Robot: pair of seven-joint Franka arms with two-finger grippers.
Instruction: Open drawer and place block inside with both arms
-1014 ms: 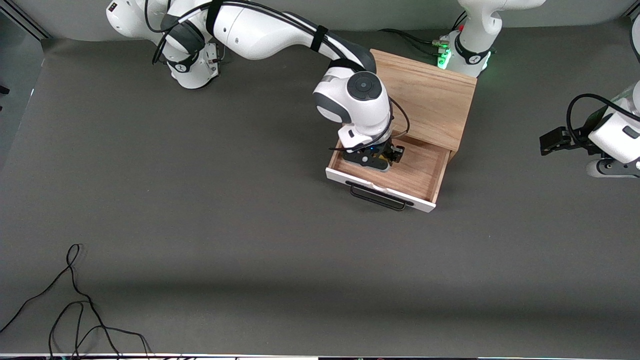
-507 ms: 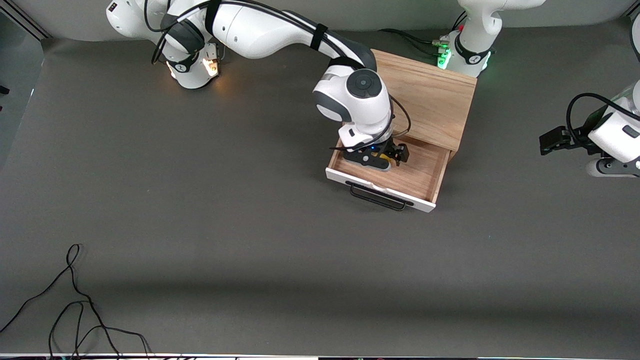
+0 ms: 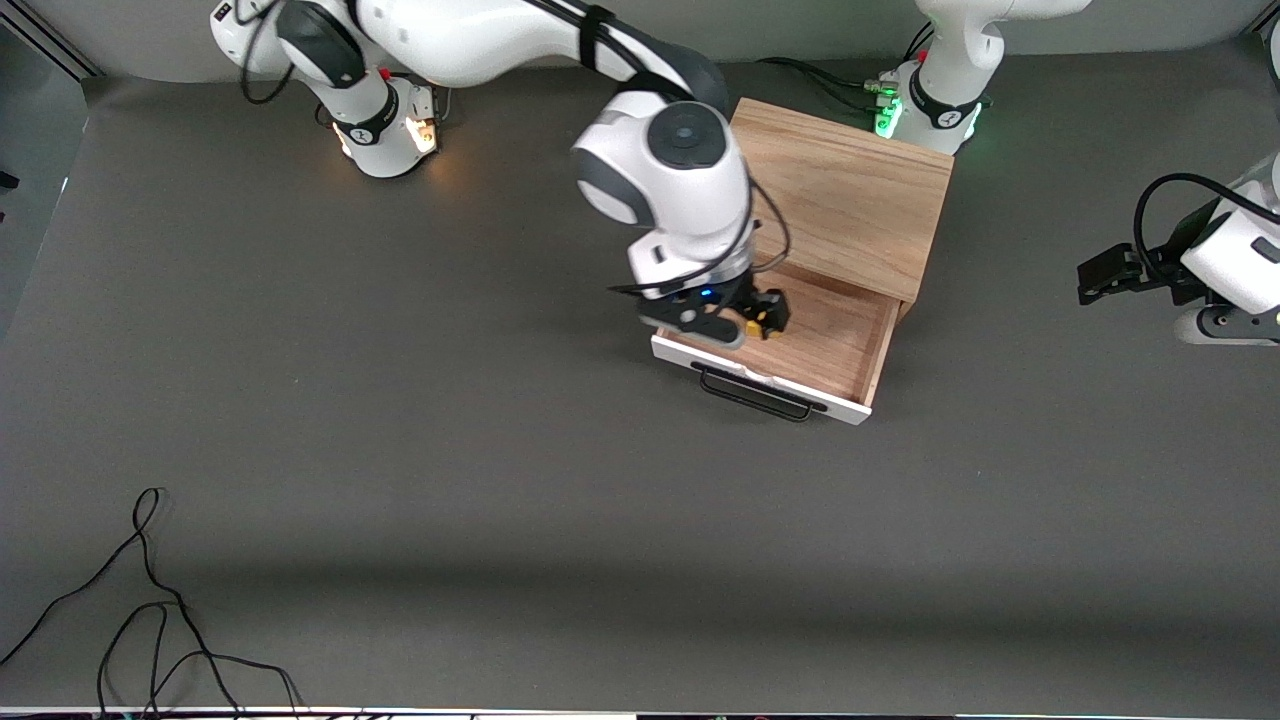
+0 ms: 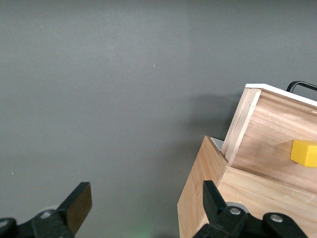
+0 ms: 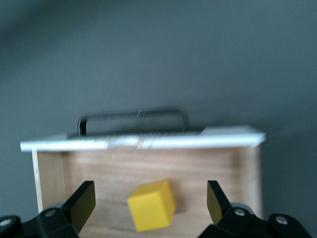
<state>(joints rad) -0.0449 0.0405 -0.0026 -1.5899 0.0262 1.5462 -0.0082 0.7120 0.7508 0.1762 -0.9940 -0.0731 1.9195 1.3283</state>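
Observation:
The drawer (image 3: 836,350) of the light-wood cabinet (image 3: 850,190) is pulled out toward the front camera, its white panel and black handle (image 3: 755,398) leading. The yellow block (image 3: 753,328) rests on the drawer floor, about midway between its two sides. My right gripper (image 3: 748,318) hovers just above it, open. In the right wrist view the block (image 5: 151,205) lies free between the wide-apart fingers (image 5: 84,199), touching neither. My left gripper (image 3: 1103,277) waits open off the cabinet's left-arm end. Its wrist view shows the gripper (image 4: 145,201), the drawer (image 4: 267,144) and the block (image 4: 304,152).
A loose black cable (image 3: 150,600) lies on the grey table near the front camera, at the right arm's end. Both arm bases stand along the table's edge farthest from the camera. The right arm's forearm and wrist hang over the cabinet's corner.
My right gripper opened, let go of the block and lifted a little out of the drawer. The block now lies on the drawer floor. The left arm barely shifted.

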